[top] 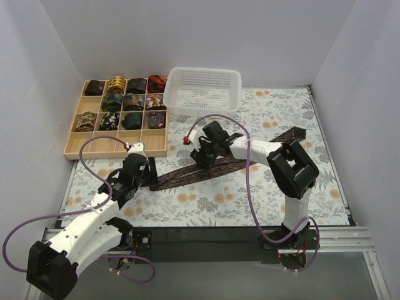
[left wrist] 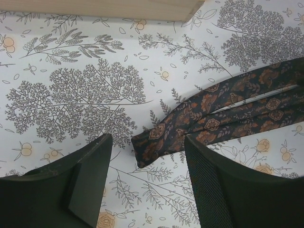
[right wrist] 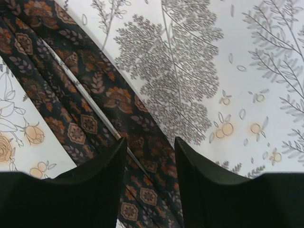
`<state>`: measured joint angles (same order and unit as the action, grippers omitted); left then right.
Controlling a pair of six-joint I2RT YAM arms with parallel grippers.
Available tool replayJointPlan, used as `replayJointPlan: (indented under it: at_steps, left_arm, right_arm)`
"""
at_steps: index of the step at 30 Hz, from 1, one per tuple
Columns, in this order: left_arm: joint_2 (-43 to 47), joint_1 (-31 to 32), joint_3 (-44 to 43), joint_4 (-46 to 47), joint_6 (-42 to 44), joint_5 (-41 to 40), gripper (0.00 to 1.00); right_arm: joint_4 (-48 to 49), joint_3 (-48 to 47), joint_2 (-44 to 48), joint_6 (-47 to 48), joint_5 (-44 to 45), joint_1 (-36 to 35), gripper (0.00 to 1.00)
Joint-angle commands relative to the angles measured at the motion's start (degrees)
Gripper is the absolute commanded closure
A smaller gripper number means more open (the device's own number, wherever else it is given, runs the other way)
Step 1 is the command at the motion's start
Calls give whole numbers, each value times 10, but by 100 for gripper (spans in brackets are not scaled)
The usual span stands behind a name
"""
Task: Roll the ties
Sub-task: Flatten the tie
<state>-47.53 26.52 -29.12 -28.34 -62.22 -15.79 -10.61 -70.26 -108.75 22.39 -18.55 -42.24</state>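
A dark brown-maroon tie (top: 206, 170) with reddish print lies folded as a long strip across the floral cloth, from near the left gripper up to the far right (top: 294, 133). My left gripper (top: 150, 174) is open well above the cloth, its jaws on either side of the tie's folded narrow end (left wrist: 156, 140). My right gripper (top: 203, 161) is open over the middle of the tie (right wrist: 95, 109), low above the fabric, with nothing held. Several rolled ties (top: 125, 103) sit in the wooden tray.
The gridded wooden tray (top: 94, 145) stands at the far left; its front row is bare and its edge shows in the left wrist view (left wrist: 99, 7). A white mesh basket (top: 205, 89) stands at the back centre. White walls close in the sides.
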Motion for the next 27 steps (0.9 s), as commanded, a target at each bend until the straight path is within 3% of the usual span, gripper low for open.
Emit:
replayJointPlan:
  at_steps: [1,4,11,13,15,17,19,27]
  left_arm:
    - [2,-5,-14,15,32,10,42]
    - [3,-6,-10,15,34,11,42]
    - [7,-6,-6,16,35,9,42]
    - [9,-6,-7,14,35,9,42]
    - [12,-6,-6,15,34,9,42]
    - [13,-6,-6,15,34,9,42]
    - [16,-6,-7,15,33,9,42]
    - [23,-6,-16,4,22,11,42]
  right_arm:
    - [-10,-24,-15,19,10,-21,56]
    - [-10,-26,-24,21,18,-27,57]
    - [-17,-34,-52,34,53,-43,68]
    - [-19,-34,-55,39,63,-44,78]
    - [-20,-30,-55,43,70,-49,79]
    - [-21,-30,-50,44,73,-50,90]
    - [-23,-30,-41,47,72,-50,94]
    - [-38,-18,21,56,76,-61,95]
